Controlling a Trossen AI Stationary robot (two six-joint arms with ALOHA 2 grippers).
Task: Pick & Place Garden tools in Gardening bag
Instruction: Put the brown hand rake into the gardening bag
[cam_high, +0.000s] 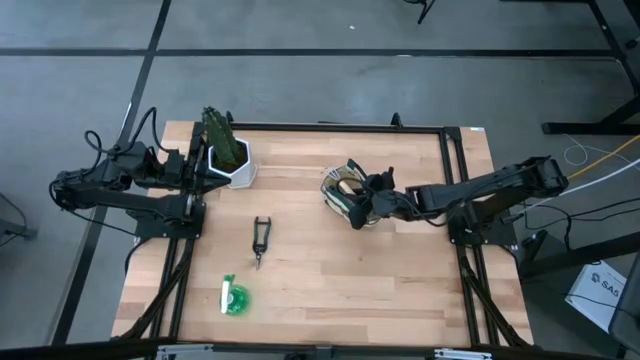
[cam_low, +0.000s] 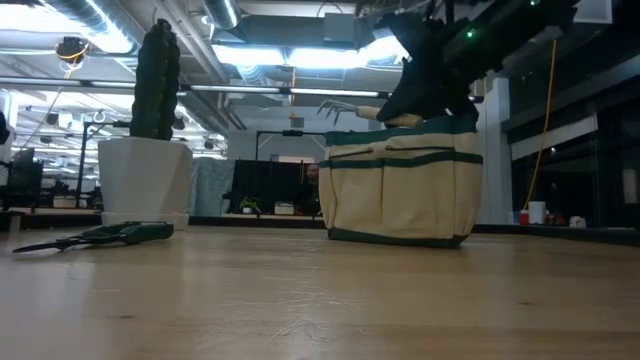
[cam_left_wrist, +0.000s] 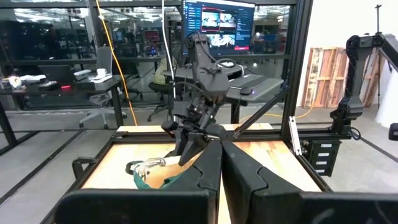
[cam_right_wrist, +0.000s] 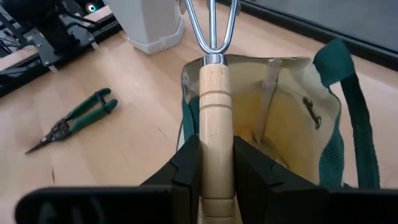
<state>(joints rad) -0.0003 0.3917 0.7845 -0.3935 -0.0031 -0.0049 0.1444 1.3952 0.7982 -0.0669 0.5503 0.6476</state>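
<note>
I've got the right gripper (cam_right_wrist: 217, 168) clamped on the mini rake (cam_right_wrist: 216, 93) by its wooden handle, hovering over the open gardening bag (cam_right_wrist: 292, 106). The handle looks stiff, light and smooth, so my mid-handle grip should hold, with the metal tines clear. The bag is soft and may sag if bumped. Shears (cam_high: 260, 240) and the green round item (cam_high: 235, 298) lie on the table (cam_high: 400, 290). Left gripper (cam_left_wrist: 221, 180) is parked by the plant pot (cam_high: 232, 165), fingers pressed together, empty.

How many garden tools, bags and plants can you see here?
Garden tools: 3 (rake held by the right gripper over the bag, shears and green round tool on the table)
Bags: 1 (bag)
Plants: 1 (potted plant)
Total: 5
</note>
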